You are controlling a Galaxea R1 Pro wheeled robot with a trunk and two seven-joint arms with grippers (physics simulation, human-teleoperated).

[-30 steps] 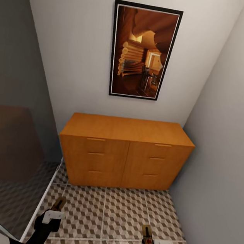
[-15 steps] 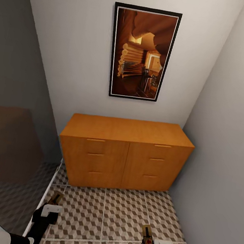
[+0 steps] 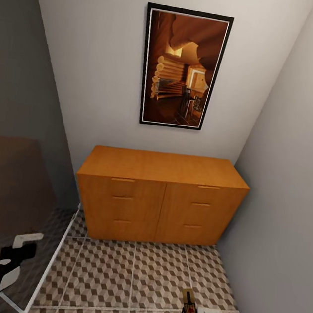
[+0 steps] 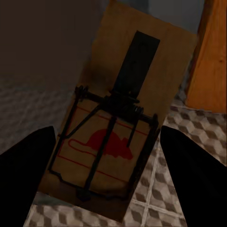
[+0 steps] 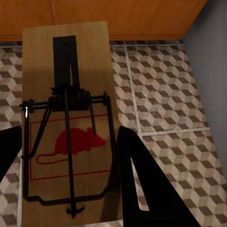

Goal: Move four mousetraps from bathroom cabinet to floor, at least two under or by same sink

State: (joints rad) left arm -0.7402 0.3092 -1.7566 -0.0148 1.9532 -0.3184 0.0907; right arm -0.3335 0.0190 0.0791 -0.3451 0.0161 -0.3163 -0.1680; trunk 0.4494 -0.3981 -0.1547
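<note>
Left jaws are clamped on a mousetrap [image 4: 118, 137], the board being pinched across its width betw. the two dark fingers [image 4: 26, 172] in the left wrist view. Right jaws are likewise closed on a second mousetrap [image 5: 68, 127], held flat by its long edges, one finger [image 5: 137, 184] pressed against its side. In the head view the left gripper [image 3: 23, 244] is seen well out from the cabinet [image 3: 160, 197], over by the dark glass panel [image 3: 16, 190] beside it; the right gripper [image 3: 192, 310] hangs over the bathroom floor [image 3: 129, 273] in front of the cabinet's right column, its trap visible as a small brown sliver.

Handling, as judged: each trap is a thin stiff wooden board, very light, w/ a sprung wire bar and a dark plate on top. It is best gripped by the bare board edges, as now; the wire and spring should be left untouched, since they could shift or snag. Little force is needed, but the smooth flat sides could slip if the pinch is loosened early, so release is best made low over the tiles.

Containers: all six cabinet drawers are seen shut, so contents cannot be told. Cabinet top is bare. Two traps are accounted for in the grippers; the other two aren't located in these views.
</note>
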